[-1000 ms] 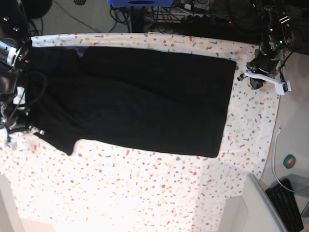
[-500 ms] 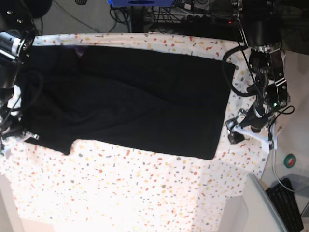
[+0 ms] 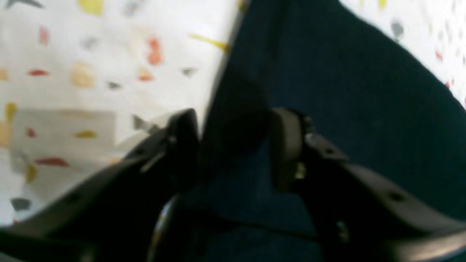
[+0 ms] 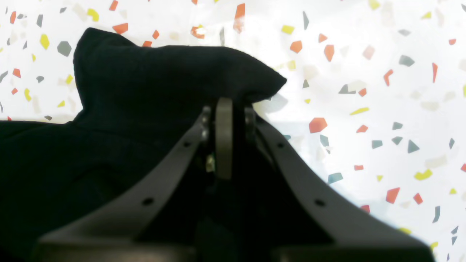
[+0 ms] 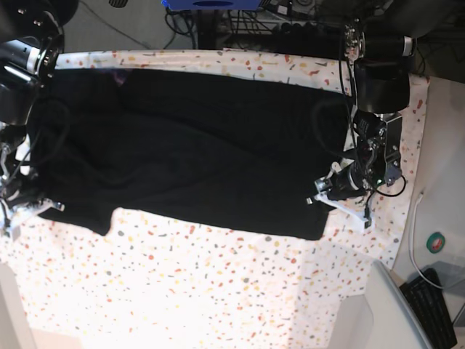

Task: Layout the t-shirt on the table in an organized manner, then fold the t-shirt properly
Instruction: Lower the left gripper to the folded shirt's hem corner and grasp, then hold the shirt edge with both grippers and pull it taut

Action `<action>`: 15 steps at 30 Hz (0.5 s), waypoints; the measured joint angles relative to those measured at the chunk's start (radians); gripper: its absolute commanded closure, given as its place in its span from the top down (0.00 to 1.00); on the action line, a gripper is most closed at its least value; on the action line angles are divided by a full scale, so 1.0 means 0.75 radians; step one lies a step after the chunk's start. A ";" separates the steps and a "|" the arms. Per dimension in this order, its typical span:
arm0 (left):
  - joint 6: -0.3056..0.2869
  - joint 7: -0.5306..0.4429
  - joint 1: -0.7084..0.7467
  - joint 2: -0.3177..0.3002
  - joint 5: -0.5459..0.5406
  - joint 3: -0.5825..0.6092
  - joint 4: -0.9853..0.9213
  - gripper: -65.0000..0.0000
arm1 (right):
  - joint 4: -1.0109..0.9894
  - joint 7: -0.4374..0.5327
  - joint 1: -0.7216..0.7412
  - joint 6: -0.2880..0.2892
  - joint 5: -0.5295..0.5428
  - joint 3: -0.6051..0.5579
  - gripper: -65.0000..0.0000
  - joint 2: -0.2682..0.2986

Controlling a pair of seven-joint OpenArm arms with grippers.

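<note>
The black t-shirt (image 5: 203, 145) lies spread lengthwise across the speckled table (image 5: 218, 291), with a purple patch (image 5: 120, 75) at its far left. My left gripper (image 5: 323, 195) is down at the shirt's right hem, near the front corner. In the left wrist view its jaws (image 3: 233, 123) stand apart, straddling the t-shirt (image 3: 346, 91) edge, with a dark fold between the fingers (image 3: 182, 138). My right gripper (image 5: 33, 207) is at the shirt's left front edge. In the right wrist view it (image 4: 225, 105) is shut on a raised bunch of the t-shirt (image 4: 145, 83).
A plain grey-white surface (image 5: 385, 313) borders the table at the front right, with a keyboard (image 5: 436, 309) and a green round object (image 5: 436, 242) beyond it. Cables and a blue object (image 5: 211, 3) lie behind the far edge.
My left arm swung from the far right corner down to the shirt's right hem, and its jaws opened, then narrowed around the edge. The right gripper stayed shut on the cloth, barely shifting.
</note>
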 measured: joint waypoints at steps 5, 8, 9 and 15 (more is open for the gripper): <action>0.021 -0.028 -0.008 -0.001 0.012 -0.005 -0.027 0.04 | 0.000 0.000 0.000 0.000 0.001 0.000 0.00 0.001; 0.031 0.017 0.027 -0.007 0.014 -0.005 0.044 0.00 | 0.000 -0.001 0.000 0.000 0.000 0.000 0.00 -0.002; 0.036 0.031 0.054 -0.003 0.017 -0.006 0.089 0.00 | 0.000 0.000 0.001 0.000 0.004 0.000 0.00 -0.003; 0.037 0.157 0.193 0.004 0.018 -0.014 0.322 0.00 | 0.000 0.001 -0.001 0.000 -0.001 0.001 0.00 0.000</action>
